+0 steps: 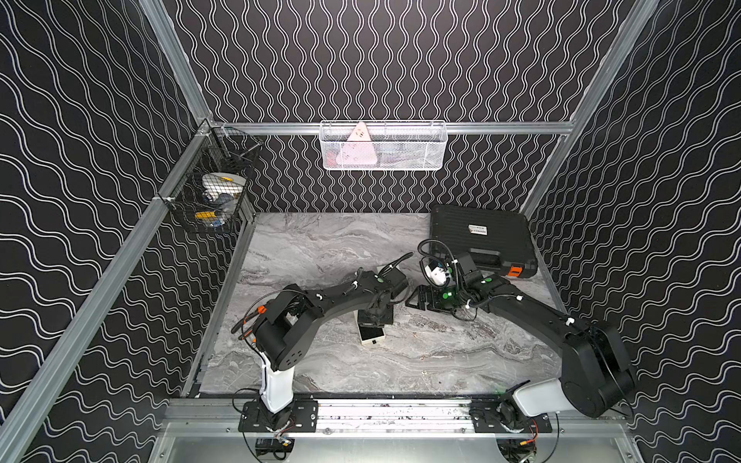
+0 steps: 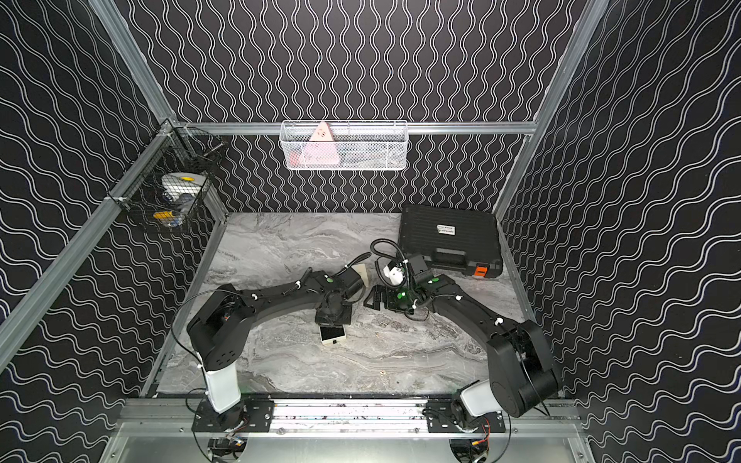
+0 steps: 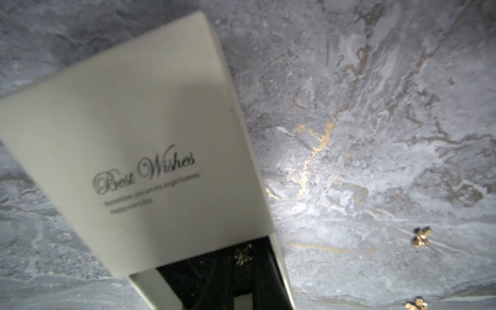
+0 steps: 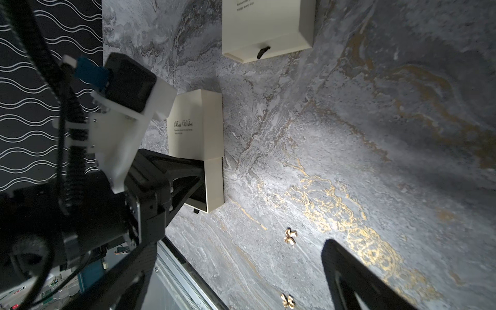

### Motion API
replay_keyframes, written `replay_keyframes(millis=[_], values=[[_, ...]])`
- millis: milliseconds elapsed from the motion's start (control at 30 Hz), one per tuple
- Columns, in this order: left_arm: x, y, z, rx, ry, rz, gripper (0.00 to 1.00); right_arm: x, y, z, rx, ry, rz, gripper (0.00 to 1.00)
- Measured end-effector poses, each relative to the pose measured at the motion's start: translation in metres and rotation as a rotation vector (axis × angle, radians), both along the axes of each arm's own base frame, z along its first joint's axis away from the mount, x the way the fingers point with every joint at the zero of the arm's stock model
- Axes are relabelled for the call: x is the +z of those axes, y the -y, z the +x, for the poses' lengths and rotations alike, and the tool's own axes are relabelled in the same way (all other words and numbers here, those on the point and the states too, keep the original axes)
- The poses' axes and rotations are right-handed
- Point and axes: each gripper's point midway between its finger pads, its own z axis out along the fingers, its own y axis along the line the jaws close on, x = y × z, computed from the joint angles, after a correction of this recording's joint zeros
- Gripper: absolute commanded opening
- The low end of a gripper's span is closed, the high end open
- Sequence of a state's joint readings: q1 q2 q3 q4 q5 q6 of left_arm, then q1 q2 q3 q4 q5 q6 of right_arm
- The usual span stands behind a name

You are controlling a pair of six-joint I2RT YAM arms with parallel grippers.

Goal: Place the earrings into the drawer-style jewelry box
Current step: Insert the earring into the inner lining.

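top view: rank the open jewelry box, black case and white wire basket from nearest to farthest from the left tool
1. open jewelry box: mid-table, right under the left tool.
2. black case: on the table at the back right.
3. white wire basket: hung on the back rail, above the table.

cream cardboard drawer box (image 3: pixel 139 139): blurred, small print unreadable | its pulled-out drawer (image 3: pixel 150 291): cut by frame edge | gold earring (image 3: pixel 416 305): partly cropped at edge | second cream box (image 4: pixel 268 29): lettering mostly cropped, right wrist view
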State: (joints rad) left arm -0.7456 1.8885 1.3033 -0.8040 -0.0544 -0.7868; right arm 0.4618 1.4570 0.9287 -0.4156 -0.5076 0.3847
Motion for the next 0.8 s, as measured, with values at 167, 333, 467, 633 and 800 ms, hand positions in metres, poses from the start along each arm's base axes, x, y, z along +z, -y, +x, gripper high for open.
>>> replay_keyframes(millis=[167,333,467,633,800], values=[[-0.004,0.000,0.000,-0.001,-0.005,0.005,0.00,-0.001,0.000,-0.001,0.000,-0.002,0.000,1.00],[-0.009,-0.001,-0.001,-0.004,-0.014,0.014,0.00,-0.001,0.000,-0.002,0.000,-0.006,0.005,1.00],[-0.012,-0.001,-0.001,-0.011,-0.021,0.020,0.00,0.000,0.000,-0.003,-0.005,-0.008,0.011,1.00],[-0.015,-0.001,-0.002,-0.023,-0.029,0.023,0.00,-0.001,0.000,-0.005,-0.004,-0.014,0.015,1.00],[-0.016,-0.002,-0.002,-0.018,-0.042,0.011,0.00,0.002,0.001,-0.006,-0.006,-0.008,0.020,1.00]])
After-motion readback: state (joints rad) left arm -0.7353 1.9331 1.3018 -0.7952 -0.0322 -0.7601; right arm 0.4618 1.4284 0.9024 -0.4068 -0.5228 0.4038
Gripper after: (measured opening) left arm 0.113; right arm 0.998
